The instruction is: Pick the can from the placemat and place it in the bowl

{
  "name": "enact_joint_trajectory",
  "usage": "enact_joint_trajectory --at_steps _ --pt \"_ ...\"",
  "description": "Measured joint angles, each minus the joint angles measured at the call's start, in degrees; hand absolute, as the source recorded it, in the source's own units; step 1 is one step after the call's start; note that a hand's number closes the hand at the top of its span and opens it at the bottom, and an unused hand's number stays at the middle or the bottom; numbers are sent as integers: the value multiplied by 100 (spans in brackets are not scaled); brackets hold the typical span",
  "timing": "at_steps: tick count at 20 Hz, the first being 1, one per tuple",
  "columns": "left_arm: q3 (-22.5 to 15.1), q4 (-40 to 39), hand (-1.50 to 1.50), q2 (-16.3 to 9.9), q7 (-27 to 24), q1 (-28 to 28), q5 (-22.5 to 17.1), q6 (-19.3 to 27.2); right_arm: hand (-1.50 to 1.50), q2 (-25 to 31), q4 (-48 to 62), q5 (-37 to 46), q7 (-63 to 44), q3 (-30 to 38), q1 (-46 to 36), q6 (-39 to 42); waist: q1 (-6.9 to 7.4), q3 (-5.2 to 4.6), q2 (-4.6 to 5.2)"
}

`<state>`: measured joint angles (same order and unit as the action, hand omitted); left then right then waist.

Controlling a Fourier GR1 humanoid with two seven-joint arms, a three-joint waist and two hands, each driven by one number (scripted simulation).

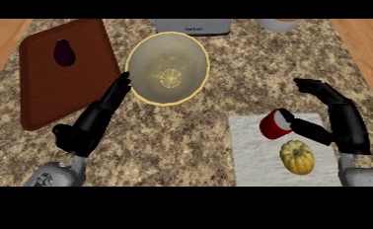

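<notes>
On the white placemat (251, 159) at the lower right of the speckled surface (218, 109), the red can (275, 124) lies tilted near the mat's upper edge, its pale end turned toward the right hand (320, 124). That hand's thumb touches the can's pale end, while its fingers (315, 88) arch above and to the right of the can, spread apart and not closed round it. Just below the can, on the same mat, sits a yellow squash (297, 157), apart from the hand.

Near the middle of the surface stands the bowl (168, 68), pale with a yellow rim and a small pattern at its bottom. The left hand (94, 119) shows at the lower left, its fingers (118, 89) straight and held together, their tips just beside the bowl's left rim.

Further left lies a brown board (65, 80) carrying a dark purple eggplant (64, 53). Along the far edge, a grey appliance (193, 26) and a pale cup (279, 24) show only in part.
</notes>
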<state>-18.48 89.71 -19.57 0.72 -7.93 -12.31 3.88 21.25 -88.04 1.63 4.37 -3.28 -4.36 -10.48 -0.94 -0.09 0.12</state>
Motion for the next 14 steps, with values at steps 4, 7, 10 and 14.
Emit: enact_joint_trajectory --at_steps 4,7,10,14 --pt "-86 82 0 80 22 -12 36 -93 -150 398 181 715 -268 -241 -194 52 85 3 -4" --pt "-137 76 0 168 51 -64 63 -108 -150 870 88 1124 -923 -448 -452 412 104 -3 -11" --pt "-145 27 0 184 53 -101 86 -139 -150 1432 29 1466 -1674 -690 -725 1018 137 -15 -16" --pt "-156 -72 0 214 37 -156 97 -193 -150 1944 -52 1408 -2674 -1119 -1081 2303 186 -27 -11"
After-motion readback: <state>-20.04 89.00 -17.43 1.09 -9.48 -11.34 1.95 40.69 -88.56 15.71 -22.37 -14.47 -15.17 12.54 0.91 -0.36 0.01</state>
